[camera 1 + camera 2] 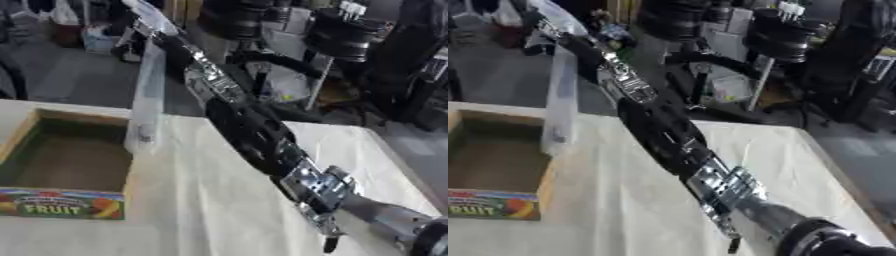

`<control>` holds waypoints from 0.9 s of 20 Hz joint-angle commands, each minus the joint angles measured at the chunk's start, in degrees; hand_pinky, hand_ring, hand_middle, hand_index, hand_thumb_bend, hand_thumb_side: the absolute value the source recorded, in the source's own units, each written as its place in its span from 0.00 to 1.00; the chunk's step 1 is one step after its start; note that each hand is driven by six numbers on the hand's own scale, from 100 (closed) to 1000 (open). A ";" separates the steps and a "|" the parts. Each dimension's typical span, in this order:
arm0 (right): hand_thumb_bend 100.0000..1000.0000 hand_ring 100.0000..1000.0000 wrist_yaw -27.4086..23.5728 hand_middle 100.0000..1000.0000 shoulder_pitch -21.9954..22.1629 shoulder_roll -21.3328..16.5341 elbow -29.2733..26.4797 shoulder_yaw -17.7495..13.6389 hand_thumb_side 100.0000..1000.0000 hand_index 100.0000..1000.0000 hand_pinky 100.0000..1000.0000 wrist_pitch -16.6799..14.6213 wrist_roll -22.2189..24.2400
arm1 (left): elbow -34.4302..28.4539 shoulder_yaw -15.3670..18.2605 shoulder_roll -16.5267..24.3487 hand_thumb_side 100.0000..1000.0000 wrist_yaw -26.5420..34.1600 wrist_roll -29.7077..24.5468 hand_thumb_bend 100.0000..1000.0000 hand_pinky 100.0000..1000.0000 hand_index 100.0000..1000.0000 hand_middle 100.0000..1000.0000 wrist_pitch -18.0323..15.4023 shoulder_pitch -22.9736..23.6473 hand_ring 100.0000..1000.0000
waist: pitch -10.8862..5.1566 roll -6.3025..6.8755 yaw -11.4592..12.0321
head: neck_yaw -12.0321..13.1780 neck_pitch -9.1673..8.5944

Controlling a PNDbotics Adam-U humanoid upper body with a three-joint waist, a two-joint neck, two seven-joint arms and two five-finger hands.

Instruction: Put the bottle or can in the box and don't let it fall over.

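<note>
A tall clear plastic bottle [147,100] hangs upright with its base just over the right wall of the open cardboard box [79,118]. The box sits at the table's left and carries a "FRUIT" label [61,205] on its front; its inside shows only a brown floor. My right arm [262,142] stretches from the lower right up to the upper left. There my right hand [171,37] is closed on the bottle's top end, though the fingers are blurred. The left hand does not show in either view.
A white cloth covers the table [201,215], whose right edge [398,165] runs diagonally. Beyond the far edge stand black equipment and metal stands [337,35] on a grey floor.
</note>
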 commanded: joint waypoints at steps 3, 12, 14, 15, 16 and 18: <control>0.00 0.77 -7.95 0.51 -2.09 -1.60 -3.11 -0.60 0.41 0.37 0.65 -2.18 -5.69 | -1.14 -0.44 0.12 0.55 1.06 -0.94 0.43 0.67 0.78 0.55 -2.49 -2.88 0.68 | 0.26 0.28 1.38 | -2.24 -2.53; 0.00 0.85 -2.54 0.56 -0.18 -0.28 0.20 0.51 0.41 0.42 0.70 -8.11 -5.88 | -1.14 -0.75 -0.55 0.55 1.47 -1.84 0.44 0.67 0.78 0.55 -3.22 -3.81 0.68 | 1.92 -0.20 1.85 | -3.71 -3.58; 0.00 0.88 -0.59 0.58 0.41 0.29 2.36 0.57 0.41 0.43 0.72 -8.90 -5.17 | -1.14 -0.74 -0.49 0.55 1.47 -1.87 0.44 0.67 0.78 0.55 -3.23 -3.69 0.68 | 2.21 -0.10 1.54 | -3.77 -3.70; 0.00 0.90 0.43 0.59 0.70 0.69 3.39 0.69 0.41 0.45 0.73 -9.24 -4.68 | -1.14 -0.73 -0.48 0.55 1.47 -1.87 0.44 0.67 0.78 0.55 -3.20 -3.62 0.68 | 2.32 -0.06 1.36 | -3.85 -3.71; 0.00 0.91 1.39 0.60 0.97 1.03 4.20 0.75 0.41 0.45 0.73 -9.72 -4.14 | -1.14 -0.74 -0.48 0.55 1.43 -1.91 0.44 0.67 0.78 0.55 -3.13 -3.59 0.68 | 2.39 -0.01 1.24 | -3.85 -3.77; 0.00 0.92 2.82 0.62 1.41 1.55 5.21 0.85 0.41 0.47 0.74 -10.65 -2.99 | -1.14 -0.67 -0.44 0.55 1.45 -1.84 0.44 0.67 0.78 0.55 -3.19 -3.54 0.68 | 2.47 0.06 1.02 | -3.97 -3.87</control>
